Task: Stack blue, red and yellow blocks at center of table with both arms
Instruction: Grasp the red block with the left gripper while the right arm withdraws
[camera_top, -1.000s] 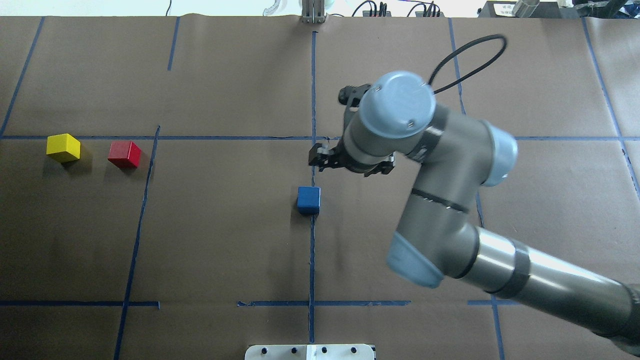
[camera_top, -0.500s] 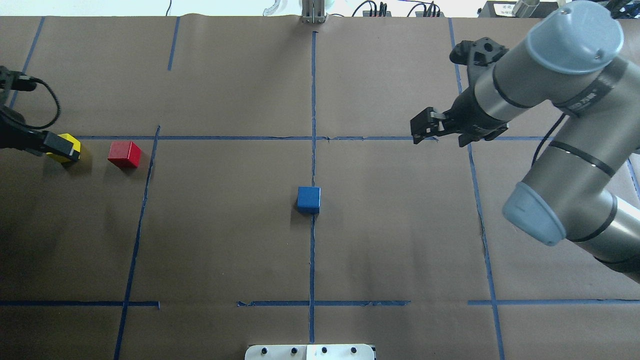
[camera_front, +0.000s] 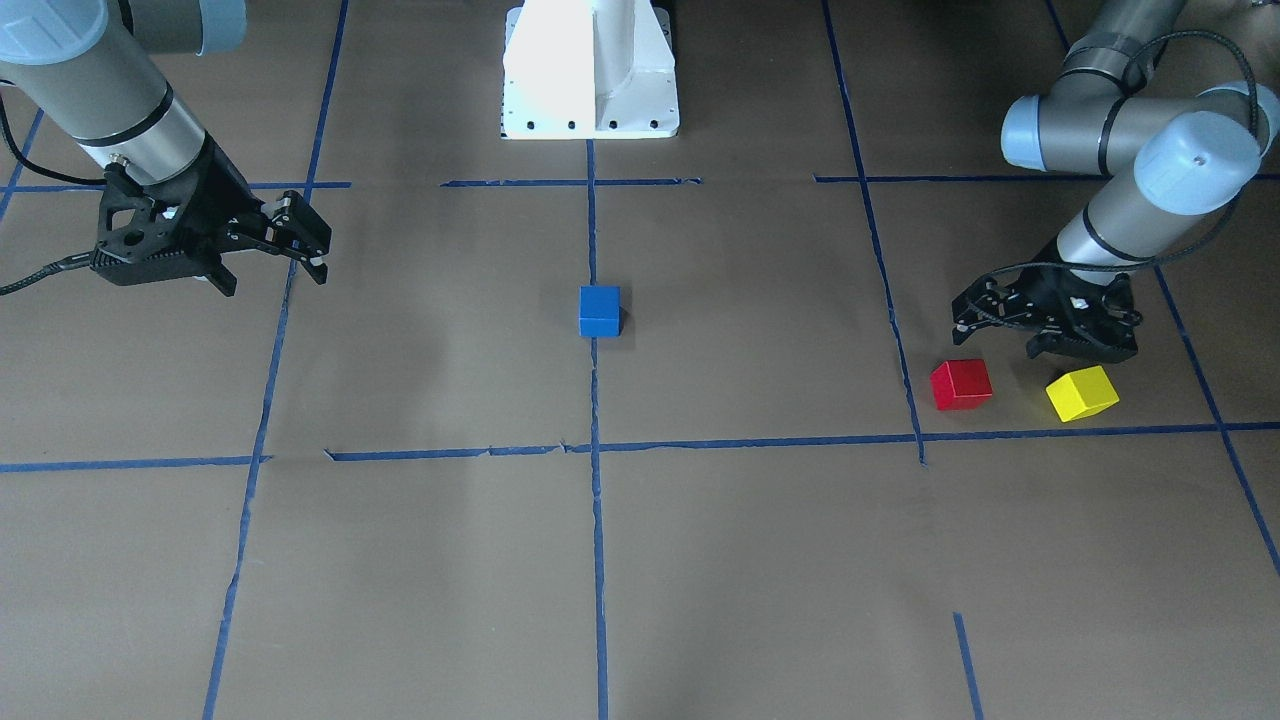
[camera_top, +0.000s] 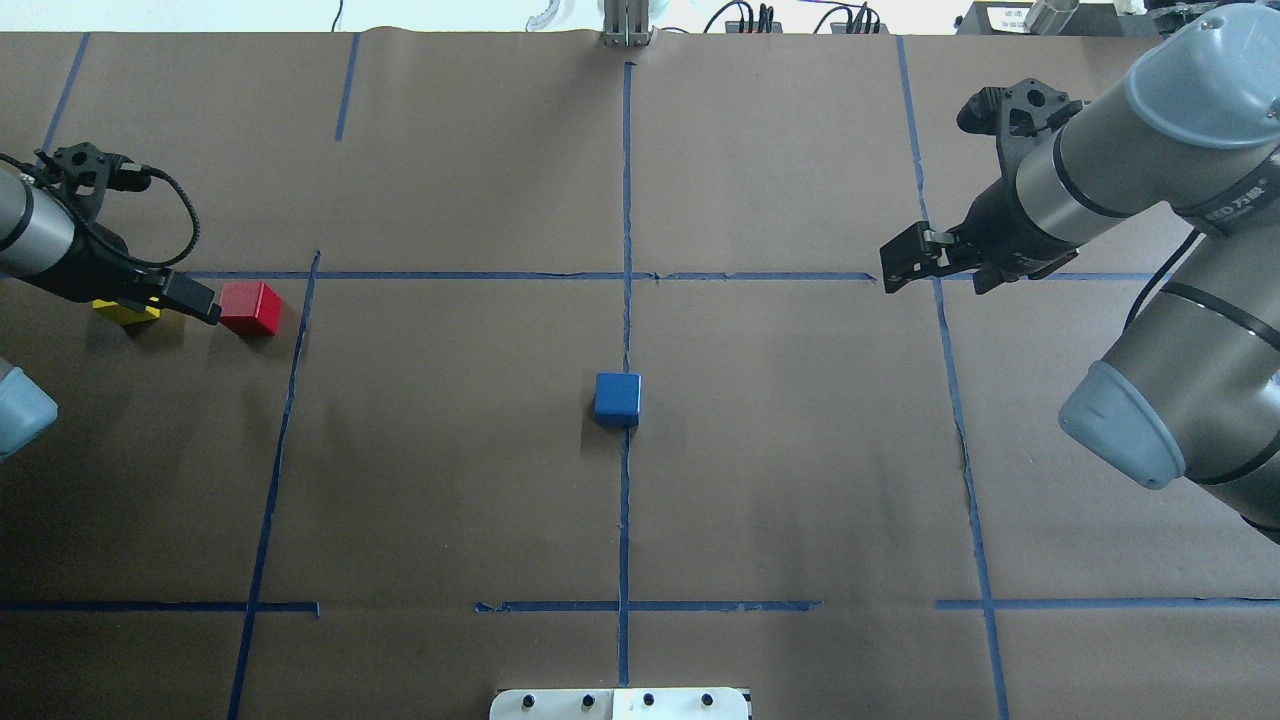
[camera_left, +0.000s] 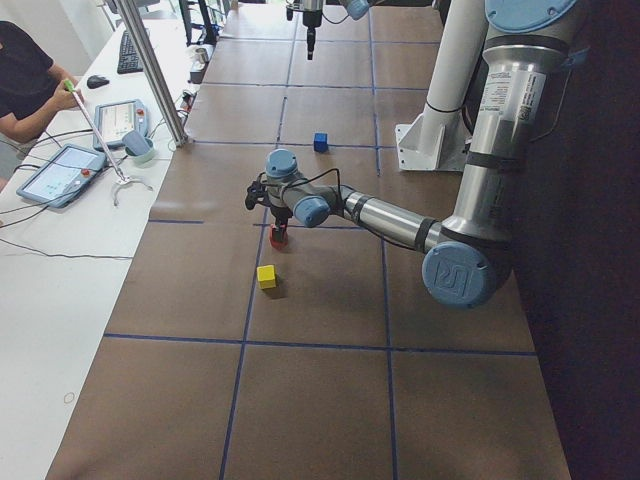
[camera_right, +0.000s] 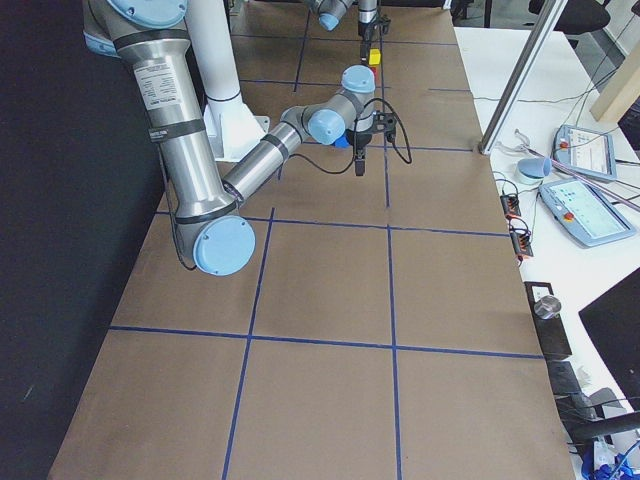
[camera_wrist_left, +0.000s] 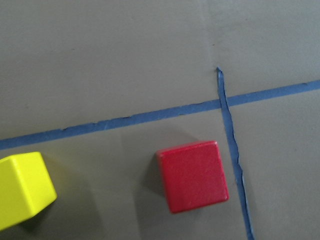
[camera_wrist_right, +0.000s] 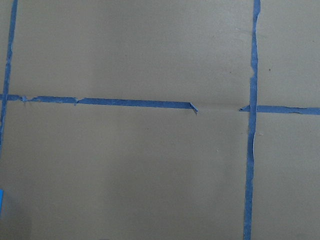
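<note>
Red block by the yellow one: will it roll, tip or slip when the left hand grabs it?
Probably rigid: the red block shows crisp edges and flat faces. Unlikely to roll or tip, since it sits flat on the table. Its smooth-looking paint might slip under an off-centre pinch.

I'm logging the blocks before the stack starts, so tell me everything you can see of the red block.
The red block is a plain, matte cube, wood-like, with softened edges, whole and unmarked. It sits flat on the brown paper-covered table, on the robot's left, beside a blue tape line, apart from the yellow block. Nothing grips it.
</note>
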